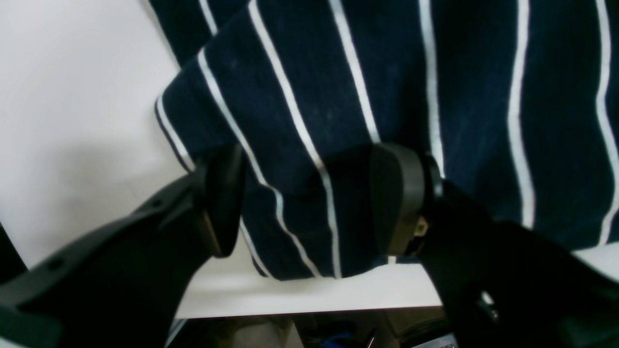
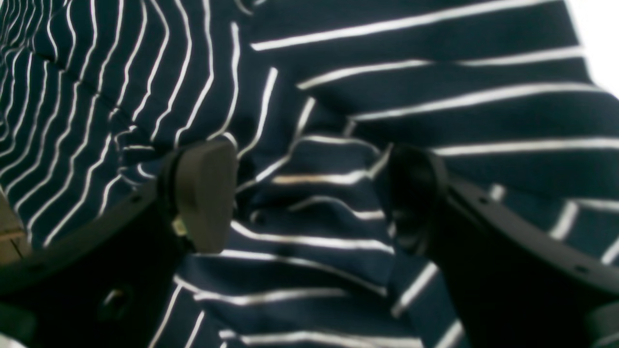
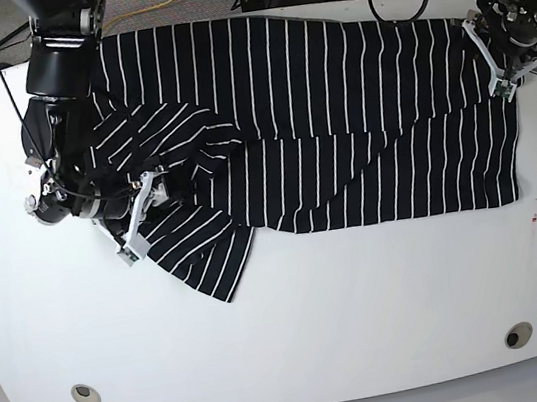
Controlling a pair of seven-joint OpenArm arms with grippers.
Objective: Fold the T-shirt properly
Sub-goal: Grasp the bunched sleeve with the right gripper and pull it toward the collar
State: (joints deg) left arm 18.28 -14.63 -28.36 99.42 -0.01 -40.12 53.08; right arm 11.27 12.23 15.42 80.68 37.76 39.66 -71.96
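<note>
As it lies, T-shirt lengthwise left-right

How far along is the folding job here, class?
Done: the T-shirt lies lengthwise on the table, its long halves apparently doubled. In hand: the open right gripper straddles bunched sleeve cloth; the half-open left gripper straddles a corner. Left: tucking the sleeve, folding crosswise.

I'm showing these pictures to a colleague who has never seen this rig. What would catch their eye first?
The T-shirt, black with thin white stripes, sprawls across the far half of the white table, one sleeve bunched. The right gripper straddles that rumpled sleeve with jaws apart, and the left gripper stands half open over the opposite corner.
</note>
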